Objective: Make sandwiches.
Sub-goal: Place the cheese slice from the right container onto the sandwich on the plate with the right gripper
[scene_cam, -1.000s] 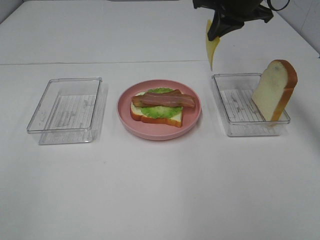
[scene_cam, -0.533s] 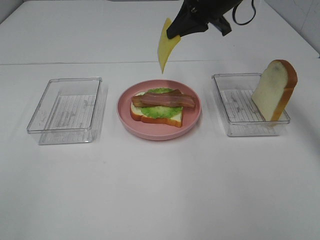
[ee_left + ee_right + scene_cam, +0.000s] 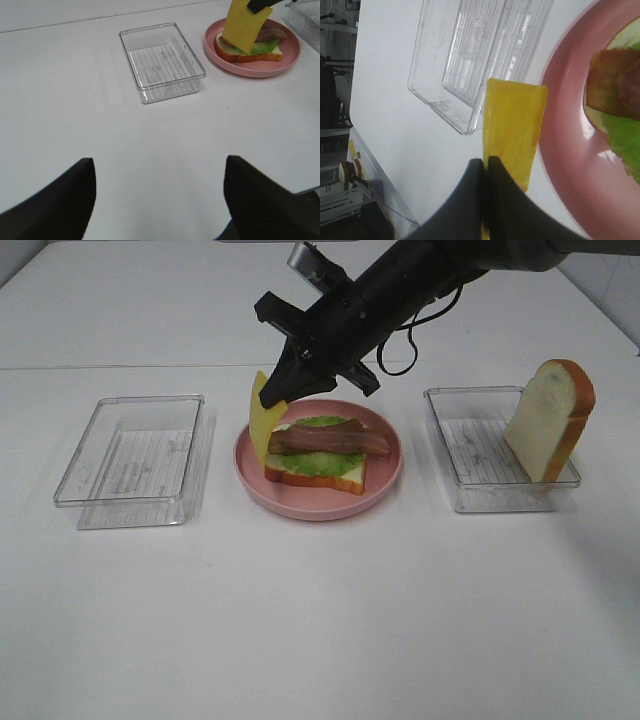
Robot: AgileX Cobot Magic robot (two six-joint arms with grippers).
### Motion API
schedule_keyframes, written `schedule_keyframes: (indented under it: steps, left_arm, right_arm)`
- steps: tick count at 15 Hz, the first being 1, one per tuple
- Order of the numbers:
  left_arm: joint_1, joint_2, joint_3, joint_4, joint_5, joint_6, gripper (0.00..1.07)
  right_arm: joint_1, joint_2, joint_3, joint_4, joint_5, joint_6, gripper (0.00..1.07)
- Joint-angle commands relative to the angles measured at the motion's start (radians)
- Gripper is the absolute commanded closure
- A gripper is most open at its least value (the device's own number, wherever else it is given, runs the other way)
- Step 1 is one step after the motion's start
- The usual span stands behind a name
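- One yellow cheese slice [image 3: 262, 416] hangs from the right gripper [image 3: 284, 390], fingers pinching its top edge.
- It hangs at the left rim of the pink plate [image 3: 320, 512], just beside the bread slice [image 3: 318, 478] with lettuce [image 3: 322, 464] and bacon [image 3: 330, 438].
- A second bread slice [image 3: 548, 420] leans in the right clear box [image 3: 470, 502].
- The left gripper [image 3: 157, 200] has fingers spread wide, holding nothing.

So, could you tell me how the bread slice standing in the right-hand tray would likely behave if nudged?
The bread slice stands tilted on its narrow edge in the clear tray, so a nudge would probably topple it. It looks thick and foam-like, so likely light.
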Motion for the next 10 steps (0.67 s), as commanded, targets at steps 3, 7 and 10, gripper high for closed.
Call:
schedule_keyframes:
  steps: [3,7,10]
  left_arm:
    - [-0.005,-0.009,0.002,0.001,-0.011,0.003,0.37]
    - [-0.005,-0.009,0.002,0.001,-0.011,0.003,0.37]
    - [-0.005,-0.009,0.002,0.001,-0.011,0.003,0.37]
  right_arm:
    - [-0.002,0.003,-0.003,-0.076,-0.07,0.017,1.07]
    - [-0.002,0.003,-0.003,-0.312,-0.115,0.157,1.07]
    - [-0.002,0.003,-0.003,-0.366,-0.136,0.197,1.06]
